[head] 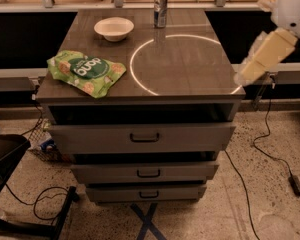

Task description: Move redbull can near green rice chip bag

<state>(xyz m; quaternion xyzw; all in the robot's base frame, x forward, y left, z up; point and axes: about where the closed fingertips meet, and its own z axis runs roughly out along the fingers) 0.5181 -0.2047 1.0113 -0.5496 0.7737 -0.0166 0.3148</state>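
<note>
Green rice chip bag: the flat, crinkly bright green snack pouch [86,73] lies on the front left of the dark grey cabinet top [185,66], near its left edge. It is the place to aim for.
White bowl: the small round white ceramic bowl [113,28] sits behind the bag and left of the can, apart from both.
Redbull can: the tall slim silver and blue metal drink can [160,8] stands upright at the back edge of the top, about mid-width and well apart from the bag.
Can handling: it is probably light, with stiff but thin walls and a smooth, slippery skin. Being narrow and tall, it would tip at a sideways knock.
Where to hold: around the middle of the body, from the sides, pressing just enough not to dent it.
Set-down spot: the bare top just right of the bag looks free.
Gripper: the gripper [246,73] hangs at the end of the cream arm, off the right front corner of the top and far from the can. It does not have the can, and it is fully open.
</note>
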